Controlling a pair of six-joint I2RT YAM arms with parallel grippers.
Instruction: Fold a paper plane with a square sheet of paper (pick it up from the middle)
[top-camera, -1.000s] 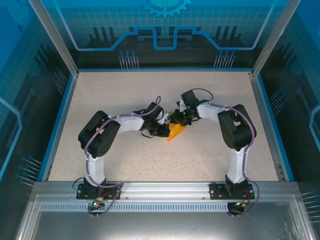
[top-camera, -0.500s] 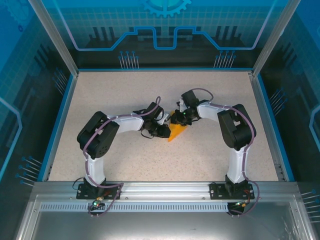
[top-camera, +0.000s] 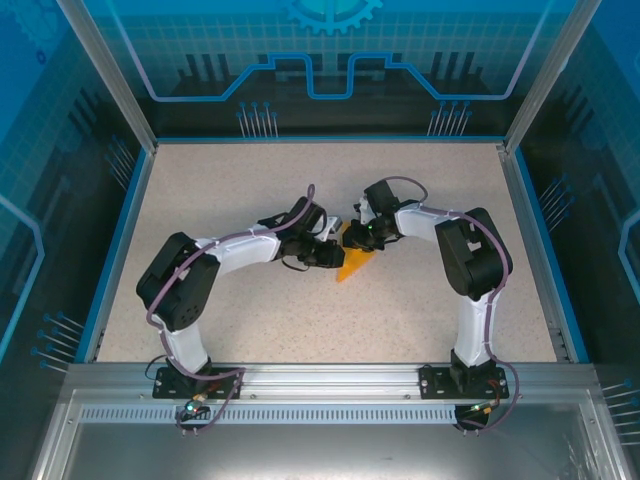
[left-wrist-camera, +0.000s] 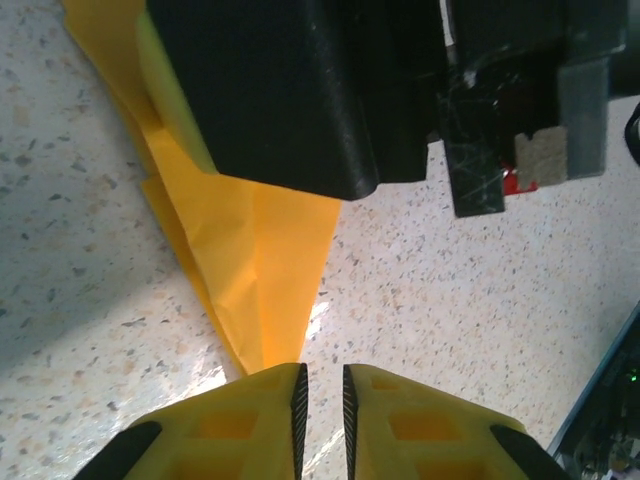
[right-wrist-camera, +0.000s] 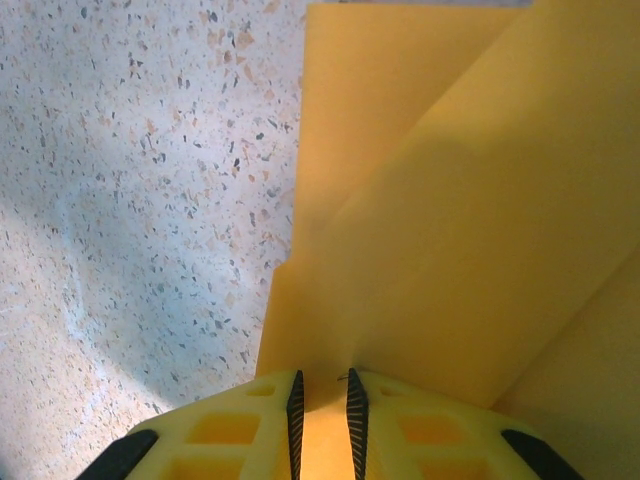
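The folded orange-yellow paper plane (top-camera: 353, 266) lies on the table's middle, pointed end toward the near side. In the left wrist view the paper (left-wrist-camera: 262, 262) narrows to a tip that ends just ahead of my left gripper (left-wrist-camera: 321, 385). That gripper is open by a narrow gap, with bare table showing through it. My right gripper (right-wrist-camera: 322, 395) sits over the plane's layered folds (right-wrist-camera: 450, 200) with its jaws slightly apart. Orange paper fills the gap, and I cannot tell whether the pads touch it. From above, the left gripper (top-camera: 333, 256) and the right gripper (top-camera: 353, 240) meet at the plane.
The speckled table (top-camera: 250, 190) has a raised blue rim (top-camera: 118, 250) and clear panels on the back, left and right sides. The right arm's black gripper body (left-wrist-camera: 270, 90) hangs close above the paper in front of my left fingers.
The left jaws have opened slightly. The left arm's elbow has swung out to the left and its wrist shifted a little farther back. The right arm and the paper have barely moved.
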